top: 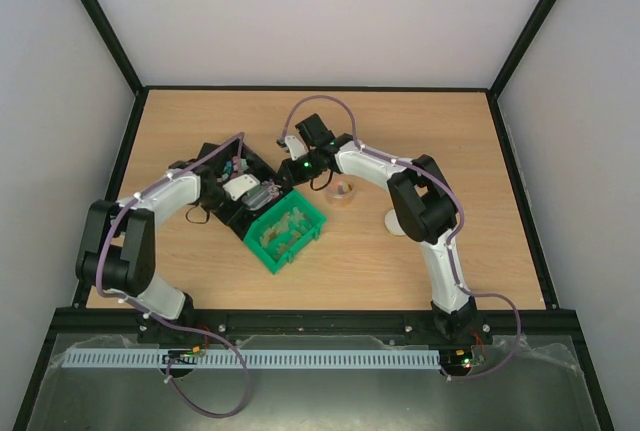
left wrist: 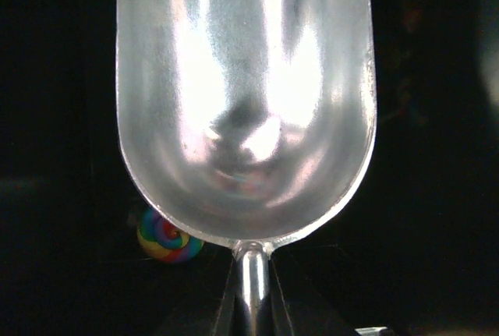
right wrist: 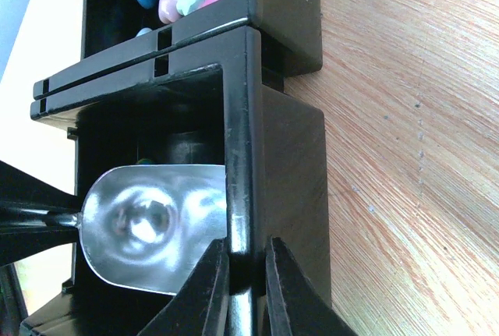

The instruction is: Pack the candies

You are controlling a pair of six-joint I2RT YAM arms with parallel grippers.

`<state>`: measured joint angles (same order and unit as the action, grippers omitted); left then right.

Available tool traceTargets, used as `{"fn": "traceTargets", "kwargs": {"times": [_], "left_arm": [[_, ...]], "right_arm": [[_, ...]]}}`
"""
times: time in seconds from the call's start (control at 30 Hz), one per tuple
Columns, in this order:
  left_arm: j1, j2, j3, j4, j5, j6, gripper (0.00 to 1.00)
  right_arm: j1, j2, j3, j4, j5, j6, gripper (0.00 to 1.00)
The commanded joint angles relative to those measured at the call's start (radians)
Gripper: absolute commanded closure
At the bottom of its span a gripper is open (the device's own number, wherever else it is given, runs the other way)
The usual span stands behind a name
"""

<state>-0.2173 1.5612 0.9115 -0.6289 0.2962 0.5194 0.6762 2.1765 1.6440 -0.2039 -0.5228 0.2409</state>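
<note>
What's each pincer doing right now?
Left pincer: closed on the metal scoop handle.
Right pincer: closed on the black bin wall.

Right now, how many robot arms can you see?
2. The left arm is on the left, holding a metal scoop inside a black bin. The right arm is on the right, its jaws pinching that bin's wall. None seem hidden.
</note>
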Motion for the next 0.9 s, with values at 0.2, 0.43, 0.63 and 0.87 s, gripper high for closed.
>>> {"fn": "traceTargets", "kwargs": {"times": [0.2,0.43,0.63,0.87], "left_arm": [[0.022,-0.026,0.147,-0.179,-0.081,0.080,0.98],[-0.091,0.041,0.085,-0.110,-0.083,0.001,0.98],[-0.048,0.019,0.032,-0.048,-0.024,-0.001,0.98],[-0.044,-0.033,-0.023,0.076,0.145,-0.016,0.98]], "right_arm": [[0.033,-0.005,-0.016,-0.026,-0.028,0.027,0.99],[0.033,0.006,-0.006,-0.020,-0.045,0.043,0.99],[0.033,0.004,-0.009,-0.022,-0.043,0.038,0.99],[0.033,0.008,0.004,-0.032,-0.044,0.039,0.99]]}}
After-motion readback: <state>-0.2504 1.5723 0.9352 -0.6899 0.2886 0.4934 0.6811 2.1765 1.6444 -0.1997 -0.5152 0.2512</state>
